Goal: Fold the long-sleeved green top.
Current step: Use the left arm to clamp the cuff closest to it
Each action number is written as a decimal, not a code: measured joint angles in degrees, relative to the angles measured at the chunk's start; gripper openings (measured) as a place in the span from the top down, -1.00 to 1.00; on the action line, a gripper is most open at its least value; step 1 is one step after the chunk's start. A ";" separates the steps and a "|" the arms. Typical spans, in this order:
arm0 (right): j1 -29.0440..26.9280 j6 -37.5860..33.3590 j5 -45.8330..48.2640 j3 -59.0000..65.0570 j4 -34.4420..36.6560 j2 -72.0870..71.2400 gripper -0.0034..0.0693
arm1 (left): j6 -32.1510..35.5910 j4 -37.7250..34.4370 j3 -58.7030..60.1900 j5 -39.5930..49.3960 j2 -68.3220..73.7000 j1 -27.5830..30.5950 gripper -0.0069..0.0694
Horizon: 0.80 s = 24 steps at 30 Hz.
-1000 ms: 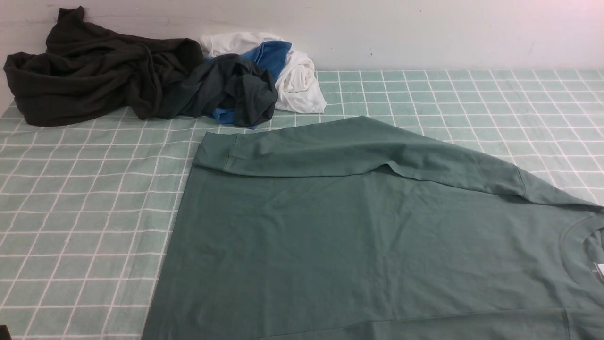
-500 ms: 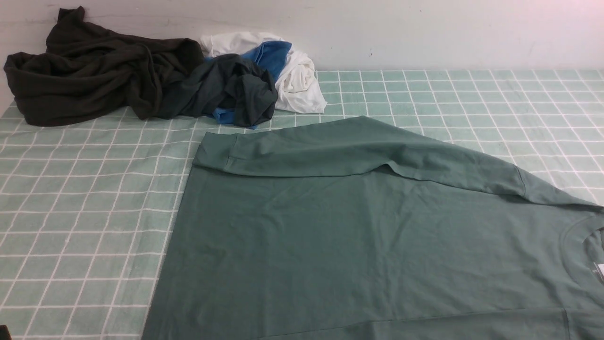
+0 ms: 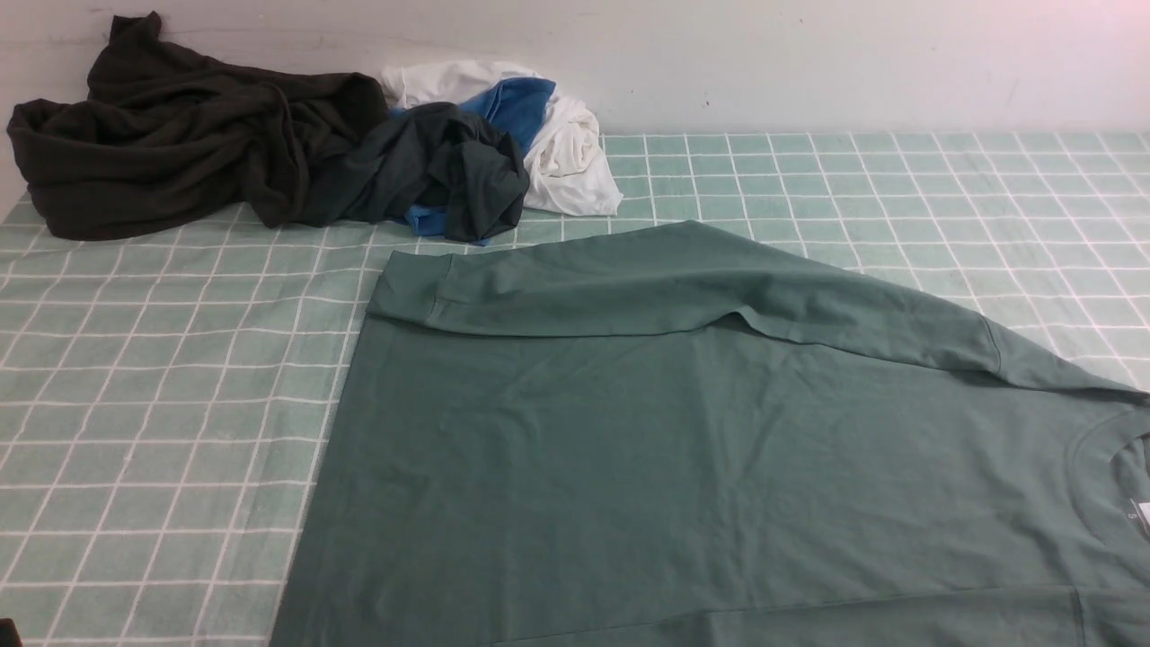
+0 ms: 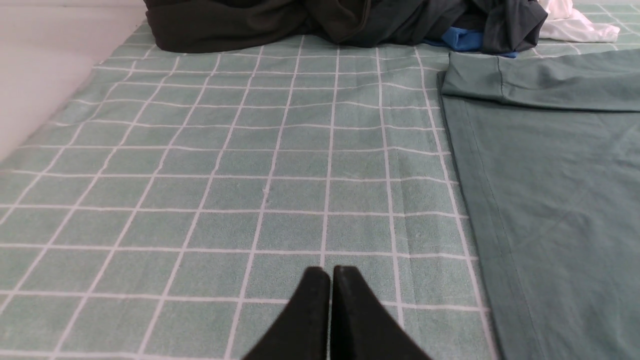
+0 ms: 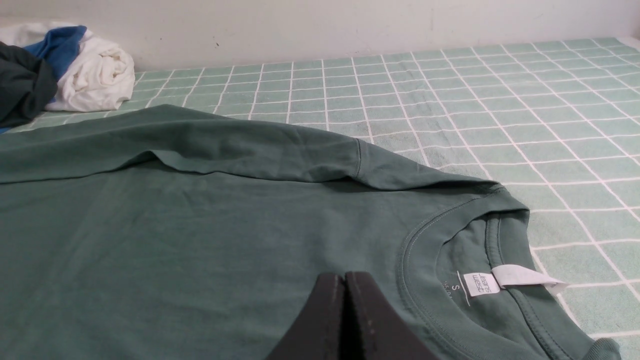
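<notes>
The green long-sleeved top (image 3: 683,449) lies flat on the checked cloth, neck toward the right, hem toward the left. One sleeve (image 3: 629,283) is folded across its far side, with the cuff at the hem end. Its ribbed collar with a white label (image 5: 482,284) shows in the right wrist view. My right gripper (image 5: 345,275) is shut and empty, hovering over the chest close to the collar. My left gripper (image 4: 330,270) is shut and empty above bare cloth, off the hem edge (image 4: 465,165). Only the tip of my left gripper appears in the front view.
A heap of clothes lies along the back wall at the far left: a dark brown-black garment (image 3: 180,135), a blackish-green one (image 3: 440,171), and white (image 3: 566,153) and blue (image 3: 521,99) pieces. The green checked cloth (image 3: 162,395) covers the table, bordered by the white wall (image 3: 809,63).
</notes>
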 joint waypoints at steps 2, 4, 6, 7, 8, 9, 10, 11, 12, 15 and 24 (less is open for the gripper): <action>0.00 0.00 0.00 0.00 0.00 0.00 0.94 | 0.00 0.49 0.00 0.00 0.00 0.00 0.83; 0.00 0.00 0.00 0.00 0.19 0.00 0.94 | 0.00 0.82 0.00 0.00 0.00 0.00 0.83; 0.00 0.00 0.00 0.00 0.55 0.00 0.94 | 0.00 1.28 0.00 0.00 0.00 0.00 0.83; 0.00 0.00 0.00 0.00 0.55 0.00 0.94 | 0.00 1.34 0.00 0.00 0.00 0.00 0.83; 0.00 0.00 0.00 0.00 0.55 0.00 0.94 | -0.08 1.34 0.00 0.00 0.00 0.00 0.83; 0.00 0.00 0.00 0.00 0.55 0.00 0.94 | -0.51 1.26 0.00 0.00 0.00 0.00 0.83; 0.00 0.00 0.00 0.00 0.55 0.00 0.94 | -1.14 0.84 0.00 0.00 0.00 0.00 0.83; 0.00 0.00 0.00 0.00 0.55 0.00 0.94 | -1.44 0.84 0.00 0.00 0.00 0.00 0.83; 0.00 0.00 0.00 0.00 0.55 0.00 0.94 | -3.05 -0.28 0.00 0.00 0.00 0.00 0.83; 0.00 0.43 0.00 0.00 0.92 0.00 0.94 | -8.31 -5.20 0.00 -0.20 0.00 0.00 0.83; 0.00 16.30 0.65 0.00 26.06 0.00 0.94 | -27.16 -33.01 0.64 -0.68 0.00 0.00 0.83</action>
